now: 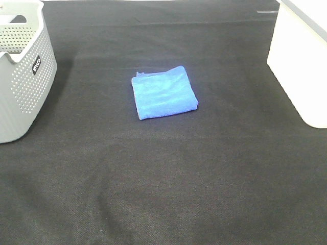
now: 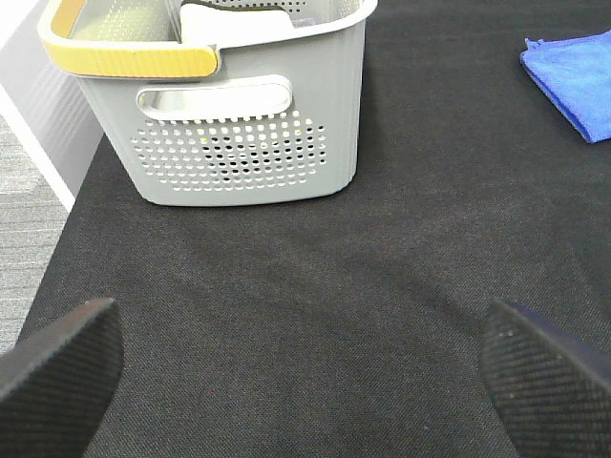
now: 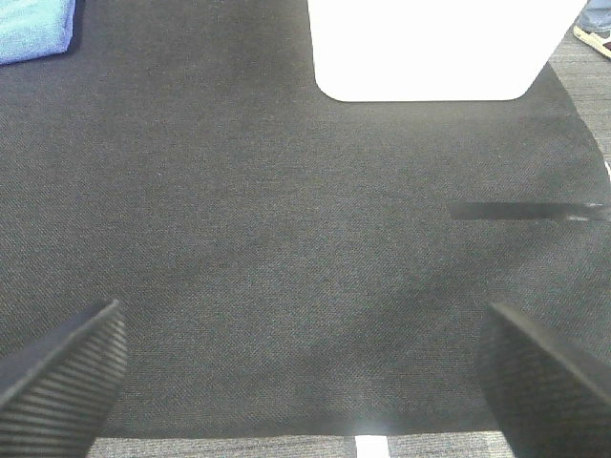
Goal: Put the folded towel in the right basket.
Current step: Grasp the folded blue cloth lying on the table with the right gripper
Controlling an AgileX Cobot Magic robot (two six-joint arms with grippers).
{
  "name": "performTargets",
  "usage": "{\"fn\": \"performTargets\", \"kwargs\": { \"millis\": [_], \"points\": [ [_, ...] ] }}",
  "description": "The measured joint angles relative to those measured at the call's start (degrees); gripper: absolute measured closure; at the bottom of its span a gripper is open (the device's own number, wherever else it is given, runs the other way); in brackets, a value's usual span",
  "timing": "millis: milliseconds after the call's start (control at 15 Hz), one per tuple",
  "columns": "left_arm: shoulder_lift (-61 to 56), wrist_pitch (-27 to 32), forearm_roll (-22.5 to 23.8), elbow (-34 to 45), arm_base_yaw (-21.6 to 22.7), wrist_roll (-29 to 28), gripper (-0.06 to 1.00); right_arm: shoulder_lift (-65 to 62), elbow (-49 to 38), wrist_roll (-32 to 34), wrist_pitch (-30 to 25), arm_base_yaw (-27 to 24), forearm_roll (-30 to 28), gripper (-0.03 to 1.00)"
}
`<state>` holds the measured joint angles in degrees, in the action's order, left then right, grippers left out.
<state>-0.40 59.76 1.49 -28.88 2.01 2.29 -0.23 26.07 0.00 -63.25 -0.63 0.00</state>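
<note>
A folded blue towel point(image 1: 164, 92) lies flat on the black cloth near the middle of the table. A corner of it shows in the left wrist view point(image 2: 576, 79) and in the right wrist view point(image 3: 34, 29). The right basket point(image 1: 301, 66) is white and stands at the table's right edge; it also shows in the right wrist view point(image 3: 434, 48). Neither gripper shows in the exterior view. My left gripper point(image 2: 301, 382) is open and empty, far from the towel. My right gripper point(image 3: 301, 382) is open and empty over bare cloth in front of the white basket.
A grey perforated basket point(image 1: 23, 71) with a yellow-trimmed handle point(image 2: 134, 59) stands at the table's left edge. The black cloth's front edge point(image 3: 363, 434) and a strip of tape point(image 3: 525, 210) lie by the right gripper.
</note>
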Motion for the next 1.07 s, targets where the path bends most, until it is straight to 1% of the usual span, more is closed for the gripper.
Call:
{"fn": "performTargets", "kwargs": {
  "millis": [1067],
  "points": [
    [0.0,0.0,0.0,0.0,0.0,0.0,0.01,0.0,0.0,0.0,0.0,0.0,0.0,0.01]
  ]
}}
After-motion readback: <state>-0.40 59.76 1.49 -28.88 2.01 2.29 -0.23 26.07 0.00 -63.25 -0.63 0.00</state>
